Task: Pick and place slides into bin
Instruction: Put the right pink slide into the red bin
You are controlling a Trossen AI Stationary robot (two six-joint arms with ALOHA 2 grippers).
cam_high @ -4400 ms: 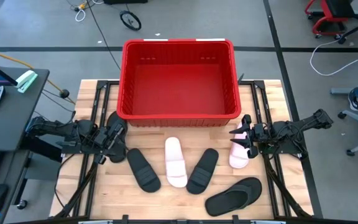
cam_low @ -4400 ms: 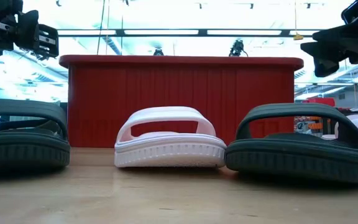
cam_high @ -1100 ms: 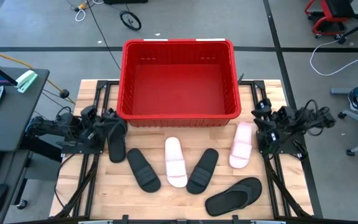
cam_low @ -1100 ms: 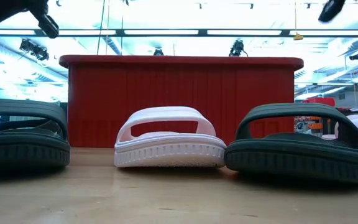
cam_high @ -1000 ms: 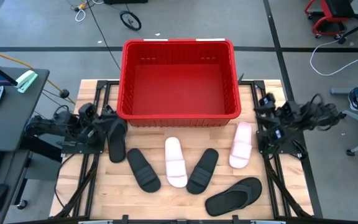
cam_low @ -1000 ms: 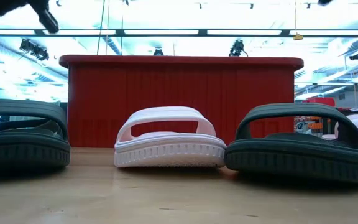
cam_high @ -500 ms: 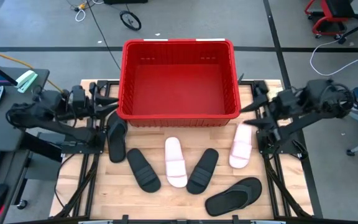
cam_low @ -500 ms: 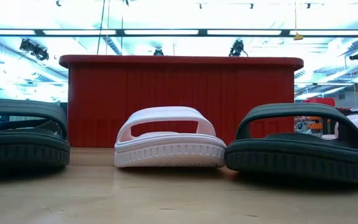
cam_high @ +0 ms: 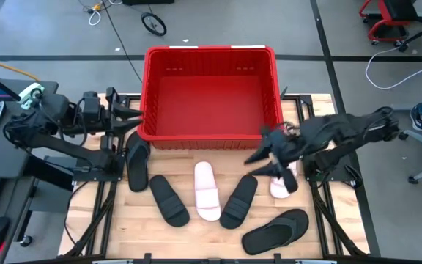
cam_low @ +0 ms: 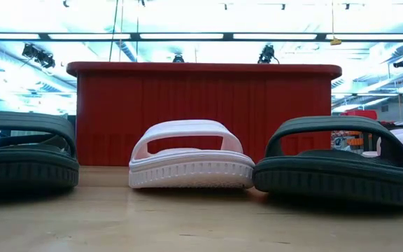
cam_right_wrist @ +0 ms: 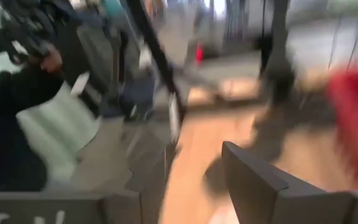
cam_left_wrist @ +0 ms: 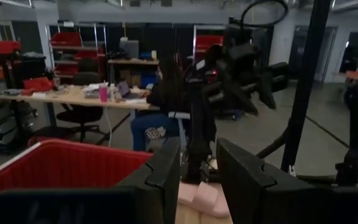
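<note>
While both arms were up off the table, the red bin sat at the far middle of the wooden table with nothing visible in it from above; in front of it lay the slides, all on the wood: a black one at the bin's near left corner, another black one angled beside it, a pale pink one in the middle, a black one tilted just right of that, a black one lying crosswise nearest the front edge, and a second pink one at the right, partly covered by the right arm; the right gripper hung over that pink slide near the bin's near right corner, its fingers spread apart with nothing between them in its own blurred wrist view; the left gripper was at the bin's left wall, pointing toward it, its fingers parted and empty, the bin's red rim showing beside them; from table height the pink slide stood between two black ones with the bin's ribbed wall behind; a person sat at a desk across the room.
</note>
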